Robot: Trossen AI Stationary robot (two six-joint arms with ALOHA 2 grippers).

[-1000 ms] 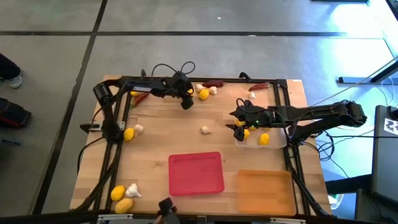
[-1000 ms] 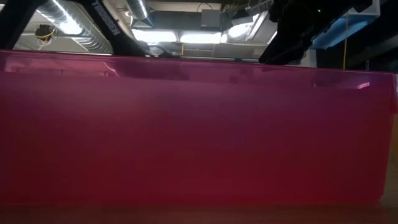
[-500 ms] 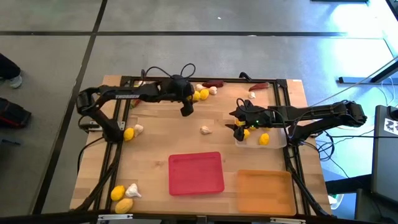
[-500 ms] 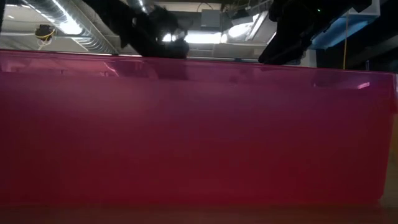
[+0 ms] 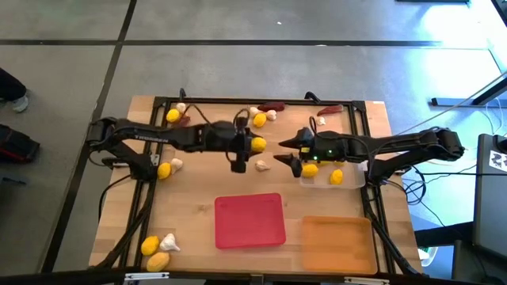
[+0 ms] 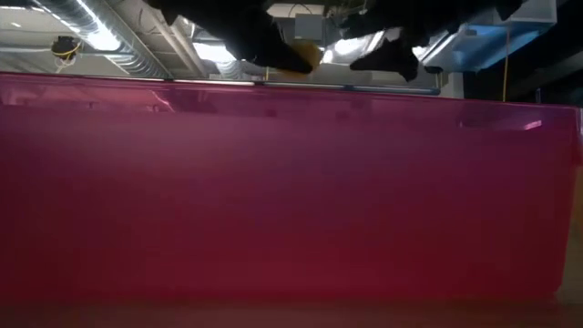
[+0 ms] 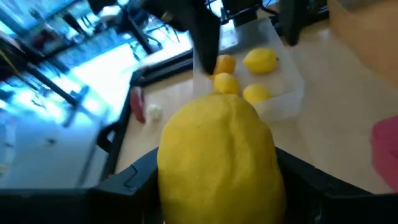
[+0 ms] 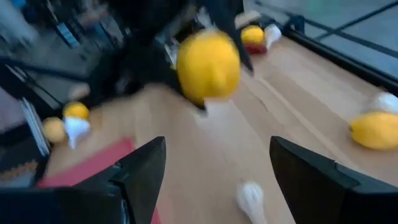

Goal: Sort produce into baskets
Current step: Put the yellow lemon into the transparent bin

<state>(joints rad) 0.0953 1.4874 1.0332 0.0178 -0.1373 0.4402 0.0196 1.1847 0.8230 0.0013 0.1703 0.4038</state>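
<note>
Lemon (image 5: 257, 144) sits clamped between the fingers of the left gripper (image 5: 252, 145), above the middle of the table (image 5: 190, 190); the left wrist view shows the yellow fruit filling the space between both dark jaws. Just to its right the right gripper (image 5: 285, 152) hangs with its fingers spread and nothing between them, pointing toward that lemon. Behind it, at the right side, the clear tray (image 5: 352, 180) holds four yellow fruits. Nearer the front, the red tray (image 5: 249, 220) and the orange tray (image 5: 336, 242) hold nothing. A garlic bulb (image 5: 261, 165) lies on the wood just below the held lemon. Since a second ago the left arm has swung from the far edge toward the centre, and the right gripper has reached out left from over the clear tray.
</note>
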